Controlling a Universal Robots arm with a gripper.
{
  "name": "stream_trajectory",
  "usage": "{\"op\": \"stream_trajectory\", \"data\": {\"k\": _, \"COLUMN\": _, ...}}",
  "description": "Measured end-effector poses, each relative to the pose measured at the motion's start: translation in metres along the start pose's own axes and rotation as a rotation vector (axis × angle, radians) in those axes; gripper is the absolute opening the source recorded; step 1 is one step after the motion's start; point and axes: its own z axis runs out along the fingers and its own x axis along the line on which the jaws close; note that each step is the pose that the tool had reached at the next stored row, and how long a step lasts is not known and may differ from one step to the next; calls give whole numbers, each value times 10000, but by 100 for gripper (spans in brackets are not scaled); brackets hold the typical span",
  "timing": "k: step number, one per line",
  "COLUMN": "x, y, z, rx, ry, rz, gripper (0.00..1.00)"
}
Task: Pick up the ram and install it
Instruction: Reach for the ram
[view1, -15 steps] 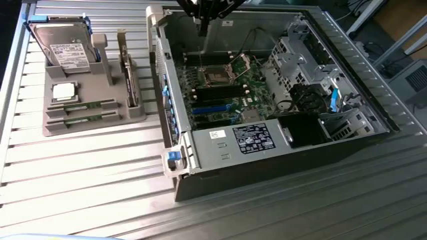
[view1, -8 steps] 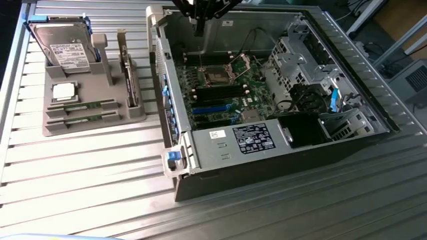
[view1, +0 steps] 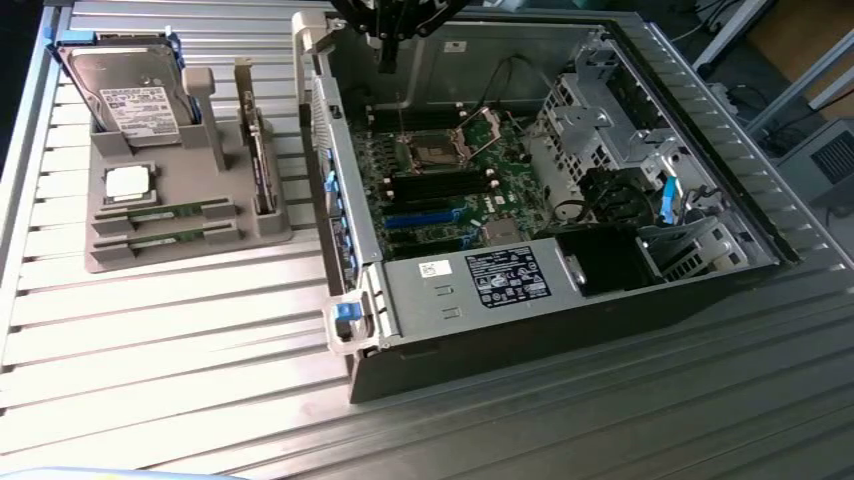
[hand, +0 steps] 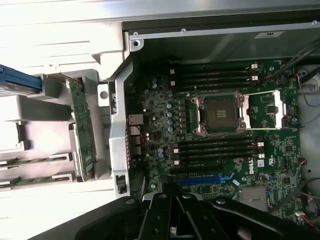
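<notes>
The ram (view1: 167, 211), a thin green stick, stands on edge in the grey holder (view1: 254, 235); my pincer (view1: 387, 60) hangs closed, empty, above the open computer case (view1: 427, 300).

Cool, even light fills the exterior view. The ribbed metal counter (view1: 174, 340) carries a soft sheen, and the inside of the computer case (view1: 534, 345) sits darker. In the wrist view, glare bleaches the metal counter nearly white, while the motherboard (hand: 225, 125) lies dim within the shadowed case.
</notes>
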Motion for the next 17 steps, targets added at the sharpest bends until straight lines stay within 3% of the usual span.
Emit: {"op": "stream_trajectory", "data": {"k": 17, "x": 242, "y": -18, "z": -7, "rx": 0, "ry": -1, "rz": 1, "gripper": 10}}
